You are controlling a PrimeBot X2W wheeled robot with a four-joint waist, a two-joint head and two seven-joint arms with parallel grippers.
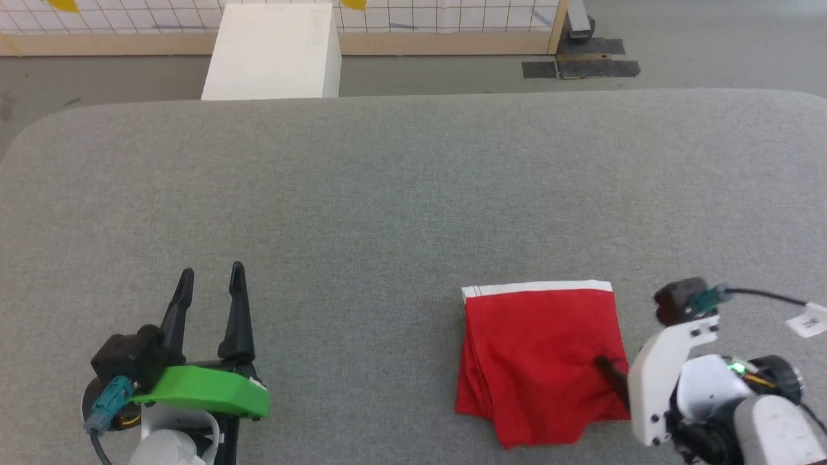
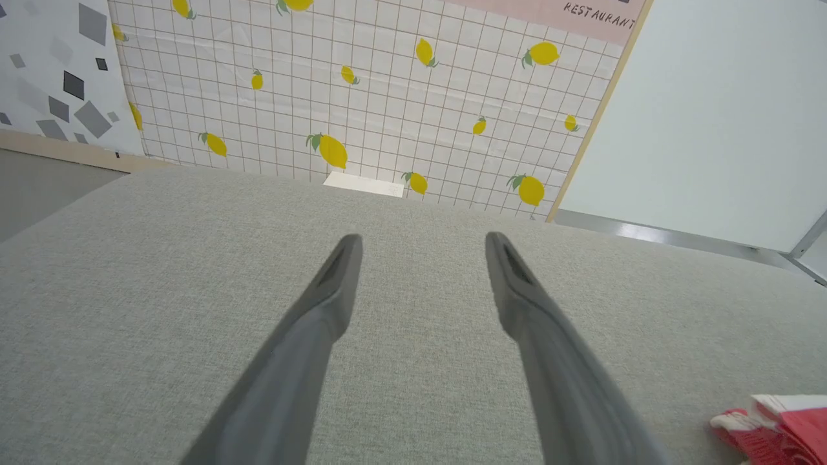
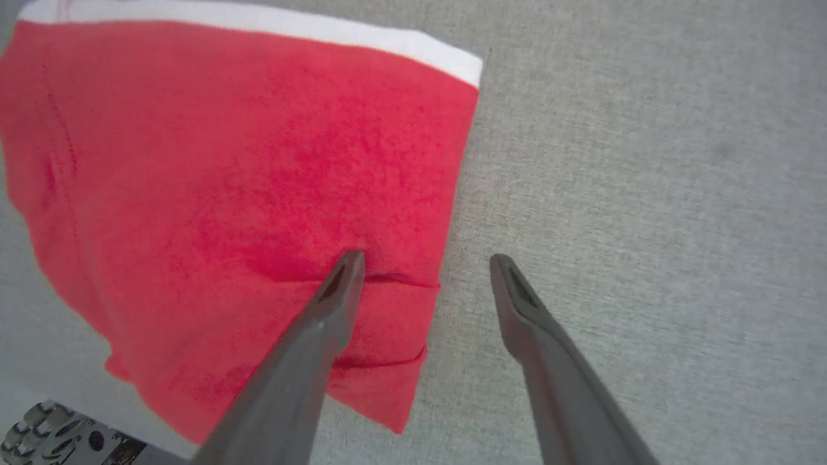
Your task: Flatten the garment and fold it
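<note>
The right hand (image 3: 424,258) sits at the near right of the grey counter (image 1: 413,181), its two dark fingers (image 3: 310,336) spread wide and gripping nothing. One finger reaches over the garment (image 1: 536,349), its tip at a small crease close to the cloth's right edge; whether it touches the cloth I cannot tell. The other finger is over bare counter just beside that edge.

The garment lies folded into a compact red stack, with a white band along its far edge and layered edges on its left side. Well apart to the left, the left hand (image 1: 212,270) is wide open and empty, fingers pointing away. Past the counter's far edge stands a white box (image 1: 271,51), then a gridded wall with lemons (image 2: 362,97).
</note>
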